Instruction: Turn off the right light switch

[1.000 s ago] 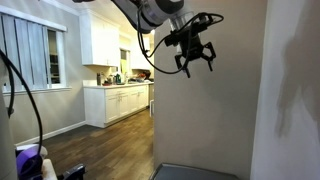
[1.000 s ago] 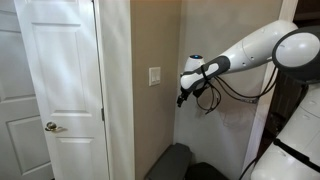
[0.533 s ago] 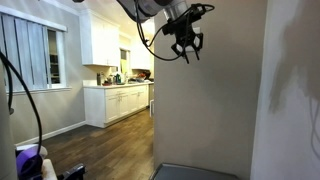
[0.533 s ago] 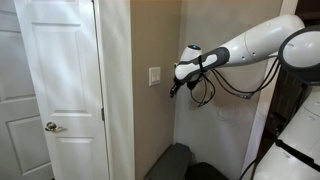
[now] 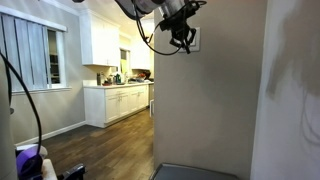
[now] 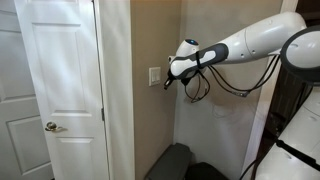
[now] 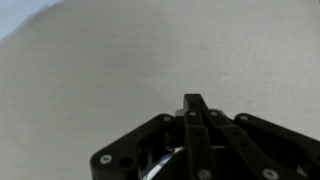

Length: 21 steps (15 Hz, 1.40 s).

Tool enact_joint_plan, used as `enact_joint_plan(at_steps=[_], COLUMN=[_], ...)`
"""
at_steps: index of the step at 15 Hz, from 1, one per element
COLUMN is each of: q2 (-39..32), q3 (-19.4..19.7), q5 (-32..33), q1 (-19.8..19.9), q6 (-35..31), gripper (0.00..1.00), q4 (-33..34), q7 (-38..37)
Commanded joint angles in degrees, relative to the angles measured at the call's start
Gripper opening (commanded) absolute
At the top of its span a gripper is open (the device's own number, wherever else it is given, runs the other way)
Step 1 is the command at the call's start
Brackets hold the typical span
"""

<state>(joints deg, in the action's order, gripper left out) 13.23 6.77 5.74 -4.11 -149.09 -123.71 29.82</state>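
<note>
A white light switch plate (image 6: 154,76) sits on the beige wall, and in an exterior view it shows as a white rectangle (image 5: 193,38) partly hidden behind my hand. Its separate switches are too small to tell apart, so I cannot pick out the right one. My gripper (image 6: 168,86) is shut with nothing in it, its tip just beside the plate's lower edge. In an exterior view the gripper (image 5: 183,44) hangs in front of the plate. In the wrist view the shut fingers (image 7: 193,101) point at bare wall, and no switch shows there.
A white door (image 6: 60,70) with a metal knob (image 6: 50,126) stands past the wall corner. A dark box stands on the floor below the arm. Cables (image 6: 200,92) hang from the wrist. White kitchen cabinets (image 5: 118,103) stand far behind.
The gripper has gone from open to shut. It has moved up and in towards the wall, ending right at the switch plate.
</note>
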Motion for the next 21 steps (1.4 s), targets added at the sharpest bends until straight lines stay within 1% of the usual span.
enact_joint_plan(at_steps=[1, 3, 6, 11, 15, 17, 18, 21], q2=[-0.82, -1.3, -2.57, -5.59, -7.41, -7.39, -7.14, -7.05], q3=[0.03, -0.23, -0.87, -1.51, -1.78, -1.87, -1.74, -1.96], q5=[-2.79, -3.3, -2.39, -0.72, 0.52, 0.99, 0.25, 2.08], q1=[-0.74, -1.32, -1.52, -0.16, 1.11, 1.39, 1.1, 1.88], q6=[-2.63, -3.82, -5.91, -9.34, -10.76, -10.35, -8.41, -3.54], gripper=[0.0, 0.0, 0.0, 0.0, 0.0, 0.0, 0.0, 0.0], q4=[1.46, 2.64, 4.59, 6.88, 8.21, 8.27, 8.35, 8.83], q7=[2.89, 2.85, 1.5, -0.31, -1.41, -1.54, -0.13, -0.35])
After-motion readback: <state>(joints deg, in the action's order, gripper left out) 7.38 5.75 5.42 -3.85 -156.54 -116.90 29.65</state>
